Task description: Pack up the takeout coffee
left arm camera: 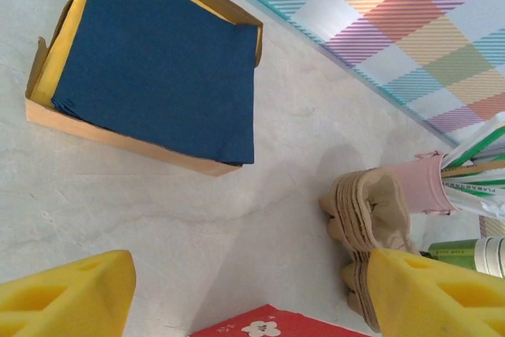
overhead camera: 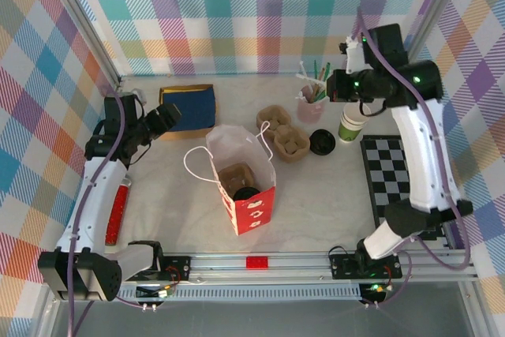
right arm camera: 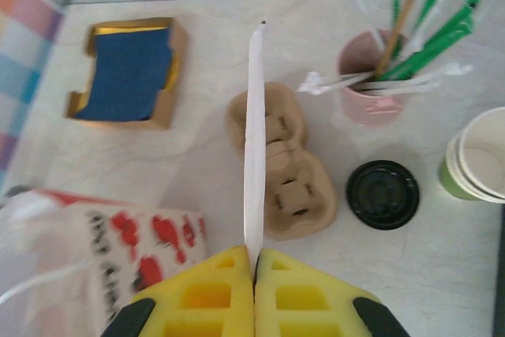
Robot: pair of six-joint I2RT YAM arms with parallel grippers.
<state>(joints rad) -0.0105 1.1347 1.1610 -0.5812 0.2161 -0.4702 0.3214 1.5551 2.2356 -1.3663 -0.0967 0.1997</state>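
Bag (overhead camera: pixel 252 212): stands open mid-table, mouth up; we judge that is so things drop in.
Left pincer (left arm camera: pixel 248 278): jaws apart, empty, idle at the left.
Right pincer (right arm camera: pixel 254 262): clamped on a thin white strip (right arm camera: pixel 254 140), far right, likely the next item.
Coffee (overhead camera: pixel 247 193): inside the bag; round black lid showing, body hidden.

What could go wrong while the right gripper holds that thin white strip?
The right gripper pinches the white strip only at one end, so it may flex or slip. The red bag has loose handles that could snag it. The pink cup of straws stands close to that arm and might tip.
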